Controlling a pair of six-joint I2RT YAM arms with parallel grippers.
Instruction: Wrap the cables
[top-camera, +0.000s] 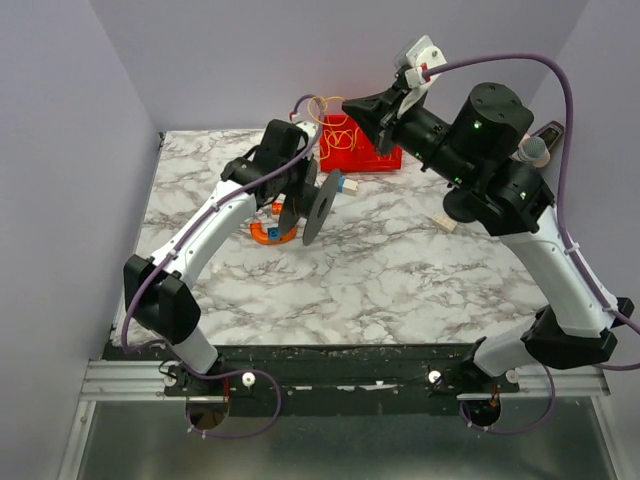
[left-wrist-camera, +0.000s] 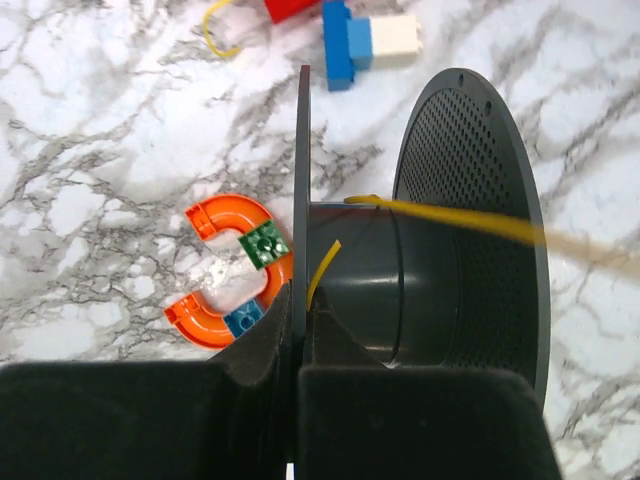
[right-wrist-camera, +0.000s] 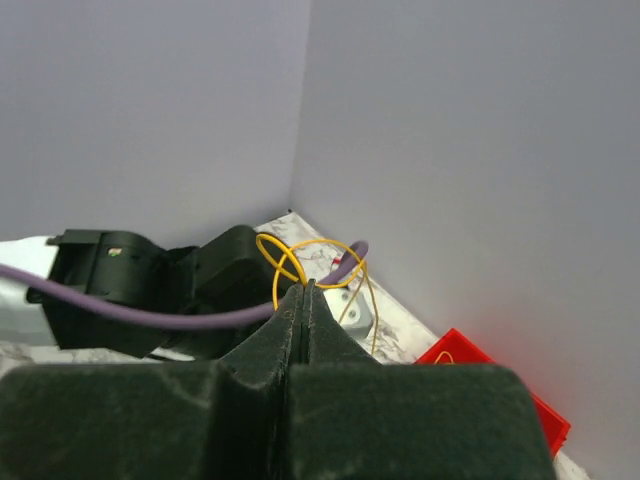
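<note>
Currently the left gripper (left-wrist-camera: 298, 305) is clamped on the near flange of a dark grey spool (left-wrist-camera: 372, 285), with both fingers pressed flat against the thin disc edge. The spool is held on its side just above the marble table (top-camera: 400, 280), axis roughly level. Its far flange is perforated.

1 strand of the cables (left-wrist-camera: 450, 217) runs taut from the spool hub toward the right edge of the left wrist view and blurs out near the lens. A short yellow end sticks up against the hub, just beside the gripped flange.

The right gripper (right-wrist-camera: 305, 290) is raised well off the table near the back wall. Its fingers are closed tight on the yellow wire, and 2 small loops of it stand just above the fingertips. In the top view the wire goes from this gripper over toward the left arm's wrist.

More yellow wire sits tangled in a red bin (top-camera: 385, 158) at the back of the table, below the right gripper.

An orange curved piece (left-wrist-camera: 215, 215) carrying 1 green and 1 blue block lies flat on the table beside the spool's near flange. A blue and white block (left-wrist-camera: 370, 42) lies apart from it, nearer the bin. A purple arm cable (right-wrist-camera: 150, 315) crosses the right wrist view in front of the left arm's black wrist.
</note>
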